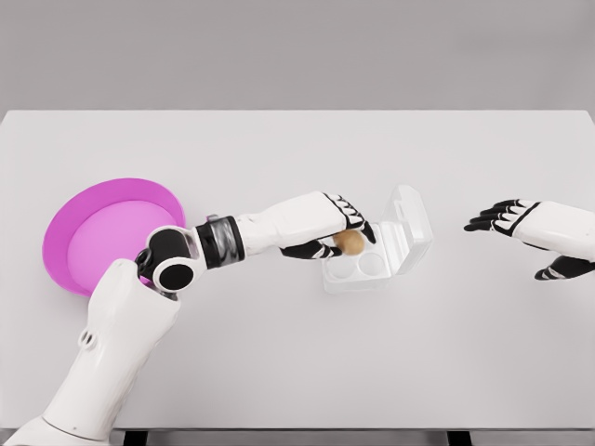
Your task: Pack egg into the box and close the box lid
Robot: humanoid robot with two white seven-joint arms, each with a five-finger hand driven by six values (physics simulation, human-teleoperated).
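- At the table's (297, 372) 9 o'clock side lies a magenta plate (88, 232).
- Centre: left hand (325, 228), fingers curled around a brown egg (350, 242), held over the clear egg box (376, 260), lid (409, 223) raised.
- At 3 o'clock: right hand (521, 223), fingers spread, holding nothing.

Plate (93, 223): magenta, round, shallow-rimmed, lying flat at nine o'clock on the table, its lower right edge hidden.
Table (297, 372): white, rectangular, spanning the view.
Backdrop: plain grey beyond twelve o'clock.
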